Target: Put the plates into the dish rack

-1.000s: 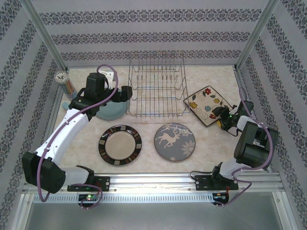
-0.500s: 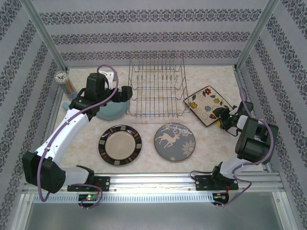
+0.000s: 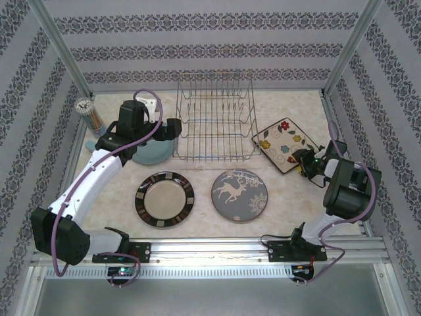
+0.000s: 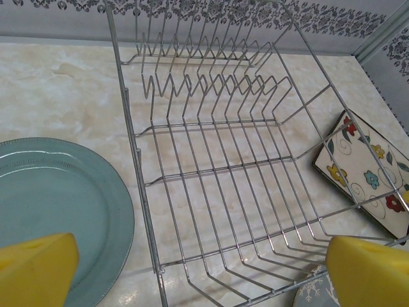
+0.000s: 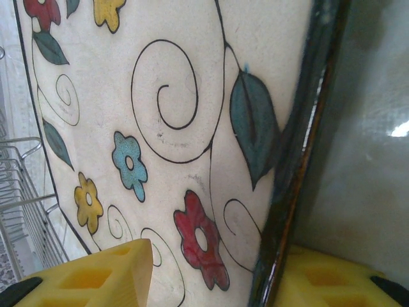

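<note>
From above, the dish rack [image 3: 216,125] stands at the back of the table [image 3: 296,210] with no plate in it. All 4 plates lie flat on the table. The light-blue plate [image 3: 150,155] is just left of the rack, partly under the left gripper [image 3: 172,129]. The brown-rimmed plate [image 3: 165,199] and the reindeer plate [image 3: 240,195] lie side by side nearer the arms. The square floral plate [image 3: 283,143] lies just right of the rack, and the right gripper [image 3: 304,162] is at its near right edge.

The left wrist camera looks down into the rack [image 4: 230,166]. The left gripper [image 4: 203,274] is spread wide, its 2 yellow fingertips [image 4: 35,268] far apart and holding nothing. The light-blue plate [image 4: 57,204] lies left of the rack and the floral plate [image 4: 364,173] right of it.

In the right wrist view the floral plate [image 5: 192,128] is very close. The right gripper [image 5: 211,281] is parted, with the plate's dark border running between its 2 yellow pads [image 5: 96,278]. 1 pad sits over the plate's face. Rack wires [image 5: 19,192] show at the left.
</note>
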